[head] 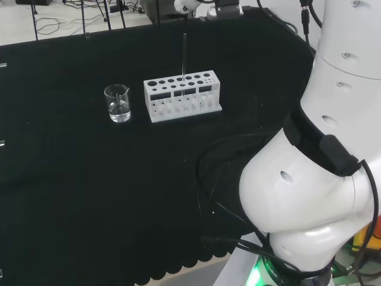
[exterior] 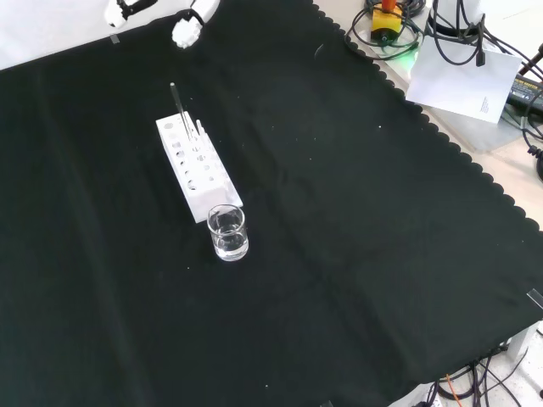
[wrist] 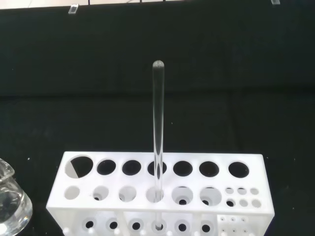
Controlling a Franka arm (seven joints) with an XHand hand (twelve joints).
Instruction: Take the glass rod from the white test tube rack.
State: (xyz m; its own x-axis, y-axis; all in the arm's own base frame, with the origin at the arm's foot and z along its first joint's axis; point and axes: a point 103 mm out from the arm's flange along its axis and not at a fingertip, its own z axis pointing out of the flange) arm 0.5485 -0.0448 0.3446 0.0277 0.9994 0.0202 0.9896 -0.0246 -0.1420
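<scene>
1. I am seeing parts of the hand (exterior: 185, 30) at the top edge of the front view: white fingertips with black segments, hanging above the cloth and well apart from the rack. I cannot tell from these bits whether the fingers are spread or curled, and they are touching nothing that I can see.
2. The glass rod (wrist: 158, 132) is standing upright in the white test tube rack (wrist: 162, 196), its rounded top rising well above the rack's top plate. In the wrist view it is passing through a hole near the middle of one of the rack's two rows of large holes.
3. In the head view the rod (head: 184, 55) is sticking up from the rack's near row of holes, a little right of the rack's (head: 182, 95) middle. In the front view it (exterior: 177, 107) is leaning slightly to the left at the rack's (exterior: 197, 170) farther end.
4. A small glass beaker (head: 118, 103) is standing just beside the rack, to its left in the head view and at its nearer end in the front view (exterior: 228, 232). It seems to be holding some clear liquid.
5. Everything is resting on the black cloth (exterior: 356, 254) covering the bench.
6. The arm's big white links (head: 321, 179) are taking up the right side of the head view.
</scene>
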